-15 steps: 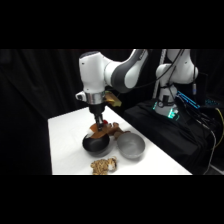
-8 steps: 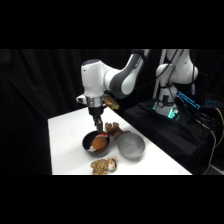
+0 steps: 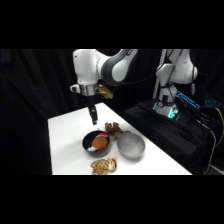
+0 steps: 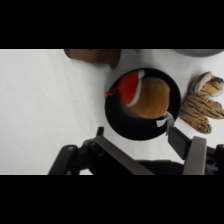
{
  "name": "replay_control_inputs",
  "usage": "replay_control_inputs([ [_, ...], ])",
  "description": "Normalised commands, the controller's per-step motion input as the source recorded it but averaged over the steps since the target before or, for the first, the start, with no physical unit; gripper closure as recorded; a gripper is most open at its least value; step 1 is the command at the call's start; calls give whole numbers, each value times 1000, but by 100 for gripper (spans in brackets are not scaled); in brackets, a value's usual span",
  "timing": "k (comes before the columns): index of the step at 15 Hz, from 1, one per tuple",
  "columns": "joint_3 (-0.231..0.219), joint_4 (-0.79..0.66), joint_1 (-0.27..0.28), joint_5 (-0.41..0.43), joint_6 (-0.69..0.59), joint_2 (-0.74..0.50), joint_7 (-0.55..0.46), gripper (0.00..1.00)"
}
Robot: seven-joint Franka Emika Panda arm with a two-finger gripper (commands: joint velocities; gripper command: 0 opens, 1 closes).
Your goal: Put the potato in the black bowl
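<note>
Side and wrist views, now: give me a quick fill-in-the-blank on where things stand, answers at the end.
1. The potato lies inside the ____ bowl.
2. The pincer holds ____.
3. In the side view, the light grey bowl stands directly to the ____ of the black one.
4. The tan striped plush lies on the ____, outside both bowls.

Missing words: black; nothing; right; table

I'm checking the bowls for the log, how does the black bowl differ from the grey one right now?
The black bowl is glossy and dark; the grey bowl is pale and matte. The black bowl holds the potato; the grey bowl looks empty. The black bowl sits nearer the gripper. Both are round, similar in size, upright on the white table.
</note>
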Motion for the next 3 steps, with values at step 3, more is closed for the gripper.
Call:
replay_control_inputs([
  [3, 46, 64, -65, 24, -586, -475, -214, 0],
])
